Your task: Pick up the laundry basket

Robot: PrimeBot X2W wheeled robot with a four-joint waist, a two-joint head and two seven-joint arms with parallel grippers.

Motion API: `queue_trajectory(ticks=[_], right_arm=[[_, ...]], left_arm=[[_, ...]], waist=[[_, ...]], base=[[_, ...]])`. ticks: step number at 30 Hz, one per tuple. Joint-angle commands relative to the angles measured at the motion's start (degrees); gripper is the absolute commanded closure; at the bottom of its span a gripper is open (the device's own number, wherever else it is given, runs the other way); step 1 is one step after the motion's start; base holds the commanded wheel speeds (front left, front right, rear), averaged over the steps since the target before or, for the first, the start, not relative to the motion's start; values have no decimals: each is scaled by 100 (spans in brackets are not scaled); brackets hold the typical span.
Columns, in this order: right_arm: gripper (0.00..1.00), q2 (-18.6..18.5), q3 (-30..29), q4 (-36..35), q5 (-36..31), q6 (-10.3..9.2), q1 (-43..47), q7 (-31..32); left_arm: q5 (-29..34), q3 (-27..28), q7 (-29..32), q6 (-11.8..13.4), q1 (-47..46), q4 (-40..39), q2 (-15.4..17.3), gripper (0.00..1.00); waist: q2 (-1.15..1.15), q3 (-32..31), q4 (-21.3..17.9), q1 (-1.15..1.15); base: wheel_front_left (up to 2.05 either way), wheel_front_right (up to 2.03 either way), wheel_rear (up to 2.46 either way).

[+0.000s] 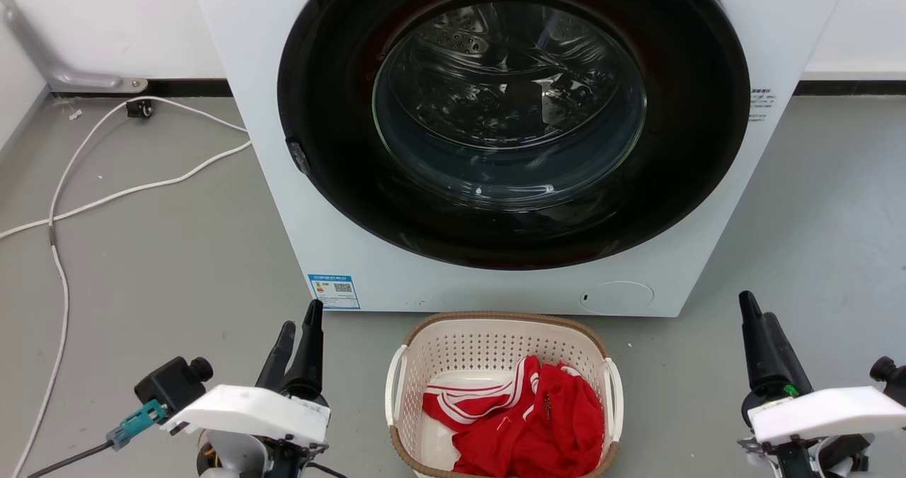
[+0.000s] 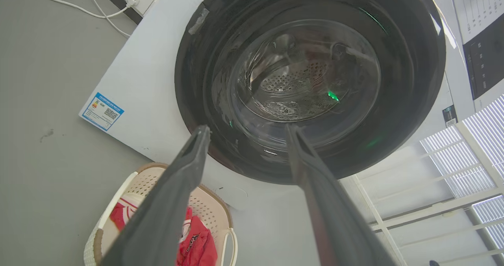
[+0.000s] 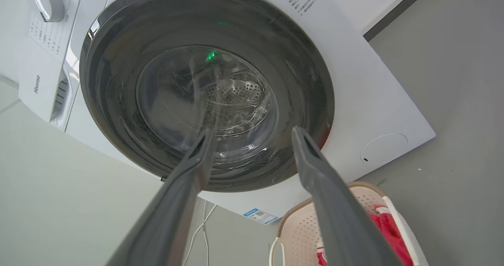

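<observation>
Head view: the laundry basket (image 1: 495, 343) sits on the grey floor (image 1: 163, 265) at bottom centre of the frame, just in front of a white washing machine (image 1: 262, 145) whose round dark door is closed. A red garment (image 1: 545, 421) with white stripes lies inside the basket. The left gripper (image 1: 301, 316) is at lower left and the right gripper (image 1: 759, 308) at lower right. Both are well apart from the basket, one on each side, and point up the frame. How far the jaws stand open is hard to judge from this angle.

Left wrist view: the jaws are spread wide and released, holding and touching nothing, and aimed at the washer door. The basket is at lower left, partly behind one finger.

Right wrist view: these jaws are also wide apart and empty, facing the door. The basket is at lower right.

The step in hand looks like the reach. To do it well, each arm would likely swing inward and down to the white loop handle (image 1: 391, 386) on its own side. Both should close fully before a level, even lift, so that the basket does not tip.
</observation>
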Motion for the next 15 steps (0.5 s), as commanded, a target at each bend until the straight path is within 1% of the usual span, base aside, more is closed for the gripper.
queue_trajectory(ticks=[1,3,15], right_arm=[[0,-5,12,-111,-293,1,2,-52],[0,-2,16,-120,-397,1,8,-67],[0,22,72,-248,-1543,1,110,-124]], left_arm=[[294,-77,-69,41,-121,-81,64,0],[396,-109,-88,51,-124,-82,71,0],[1397,-445,-315,219,-153,-93,163,0]], waist=[[0,-3,4,0],[0,-4,6,0],[0,-16,23,0]], base=[[0,0,0],[0,0,0],[0,0,0]])
